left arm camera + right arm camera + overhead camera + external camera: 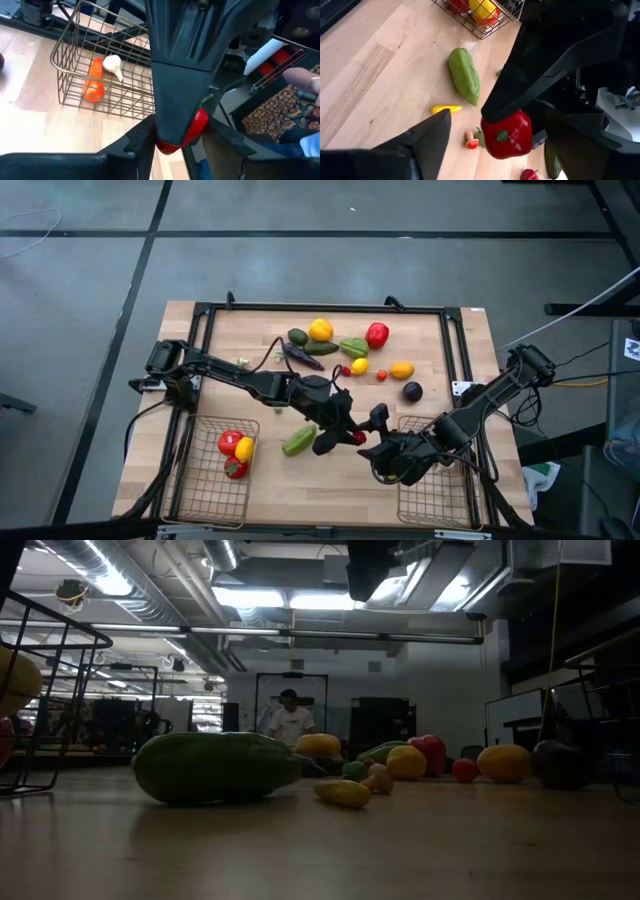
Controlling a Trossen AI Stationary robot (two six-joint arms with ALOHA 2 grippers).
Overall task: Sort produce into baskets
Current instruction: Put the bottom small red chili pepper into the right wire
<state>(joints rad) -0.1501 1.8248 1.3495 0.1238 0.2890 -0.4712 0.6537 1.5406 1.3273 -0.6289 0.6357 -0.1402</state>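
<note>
I see the left gripper (352,436) clenched on a red pepper (508,133) above the table's middle, between the two baskets. The right gripper (385,450) stands spread open just beside that pepper, not touching it. Near the pepper, toward the left basket (210,500), a green cucumber (298,441) lies in the way. The right basket (75,65) holds a carrot (94,80).
</note>
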